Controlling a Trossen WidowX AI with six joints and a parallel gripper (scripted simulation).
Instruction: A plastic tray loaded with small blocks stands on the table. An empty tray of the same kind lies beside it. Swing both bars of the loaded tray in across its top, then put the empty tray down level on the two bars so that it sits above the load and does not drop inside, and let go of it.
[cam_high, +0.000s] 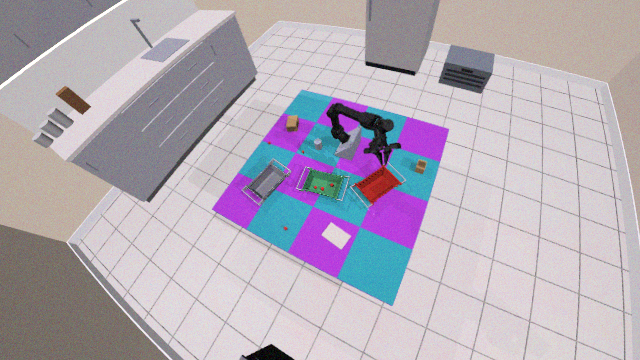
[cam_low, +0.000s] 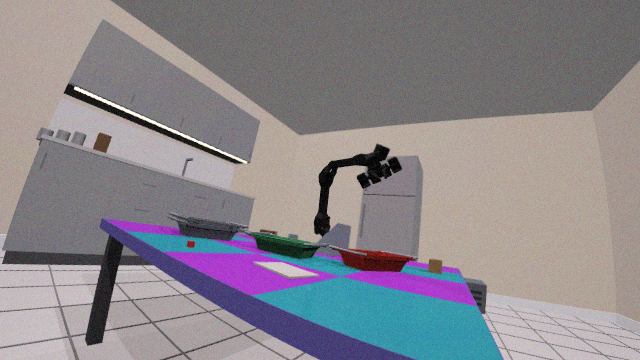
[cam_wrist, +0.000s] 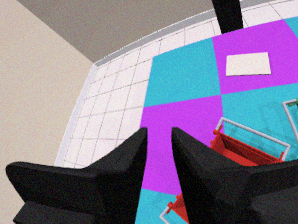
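The green tray (cam_high: 340, 186) (cam_low: 285, 247) stands mid-table with several small red blocks inside; its wire bars reach out past its ends. An empty red tray (cam_high: 378, 186) (cam_low: 375, 262) (cam_wrist: 240, 152) stands to its right, its bars out over its ends. An empty grey tray (cam_high: 268, 182) (cam_low: 207, 228) stands to the left, bars also out. My gripper (cam_high: 384, 161) (cam_low: 379, 173) (cam_wrist: 159, 132) is open by a narrow gap with nothing between its fingertips. It hangs high above the table on the red tray's side, touching nothing.
A white flat sheet (cam_high: 336, 235) (cam_low: 285, 269) (cam_wrist: 248, 64) lies in front of the trays. A tan block (cam_high: 421, 166) (cam_low: 435, 266) stands right, another tan block (cam_high: 292, 123) back left. A grey cylinder (cam_high: 318, 144) and a grey wedge (cam_high: 349, 143) stand behind. A loose red block (cam_high: 285, 228) (cam_low: 191, 244) lies front left.
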